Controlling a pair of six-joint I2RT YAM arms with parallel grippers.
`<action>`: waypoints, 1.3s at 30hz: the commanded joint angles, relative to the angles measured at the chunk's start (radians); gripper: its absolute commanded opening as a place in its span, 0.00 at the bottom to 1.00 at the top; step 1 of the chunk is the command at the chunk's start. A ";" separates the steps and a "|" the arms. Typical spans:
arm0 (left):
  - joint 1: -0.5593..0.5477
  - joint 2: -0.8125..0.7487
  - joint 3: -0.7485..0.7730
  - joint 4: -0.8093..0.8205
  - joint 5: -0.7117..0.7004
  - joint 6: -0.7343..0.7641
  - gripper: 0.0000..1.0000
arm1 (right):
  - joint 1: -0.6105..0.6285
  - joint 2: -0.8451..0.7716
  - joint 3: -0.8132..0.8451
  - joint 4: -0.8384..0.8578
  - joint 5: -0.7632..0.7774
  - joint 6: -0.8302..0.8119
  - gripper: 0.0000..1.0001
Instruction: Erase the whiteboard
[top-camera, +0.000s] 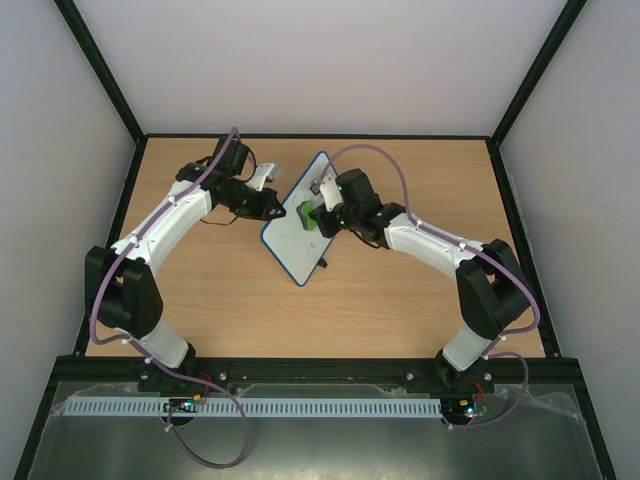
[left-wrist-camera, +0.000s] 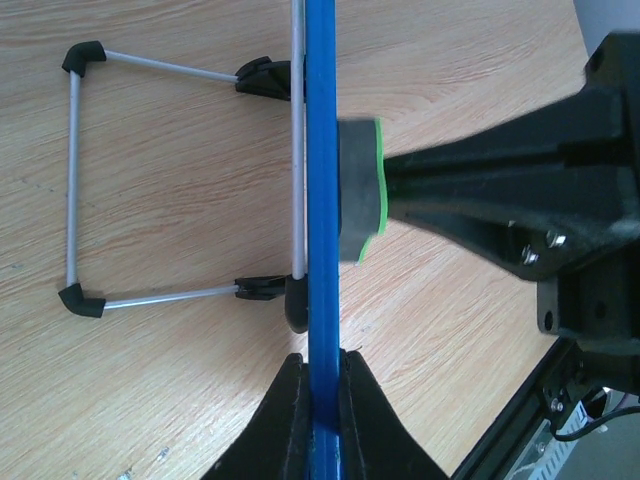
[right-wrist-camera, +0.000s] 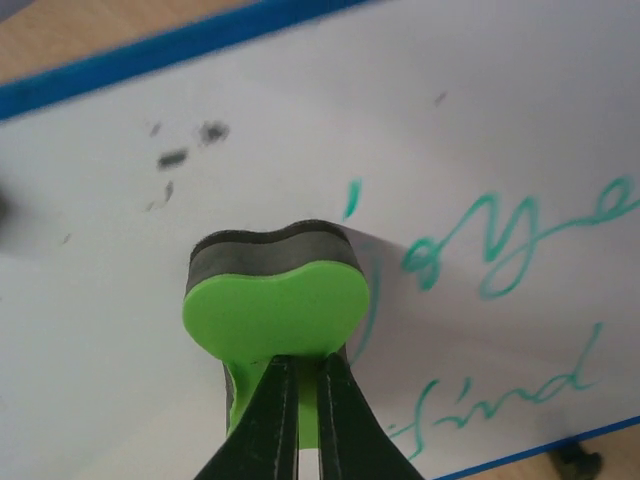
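The whiteboard (top-camera: 296, 226) stands propped at a slant mid-table, white with a blue frame. My left gripper (left-wrist-camera: 322, 385) is shut on its blue edge (left-wrist-camera: 322, 200) from the left; it shows in the top view (top-camera: 272, 205). My right gripper (right-wrist-camera: 300, 395) is shut on a green eraser (right-wrist-camera: 275, 305) with a dark felt pad, pressed flat against the board face (right-wrist-camera: 300, 130). In the top view the eraser (top-camera: 308, 214) sits mid-board with the right gripper (top-camera: 322, 212) to the right of it. Green handwriting (right-wrist-camera: 500, 250) remains right of the eraser; a few dark smudges (right-wrist-camera: 190, 145) lie above it.
The board's wire stand (left-wrist-camera: 75, 180) with black feet rests on the wooden table (top-camera: 400, 300) behind the board. Dark frame rails border the table; white walls enclose the cell.
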 joint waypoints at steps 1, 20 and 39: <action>-0.046 0.046 -0.012 -0.063 0.066 -0.022 0.03 | -0.035 0.042 0.101 0.091 0.090 -0.037 0.02; -0.049 0.039 -0.012 -0.067 0.064 -0.014 0.03 | -0.054 0.046 0.028 0.092 -0.119 -0.042 0.02; -0.049 0.038 -0.009 -0.066 0.059 -0.014 0.03 | -0.053 0.022 -0.135 0.149 -0.111 -0.029 0.02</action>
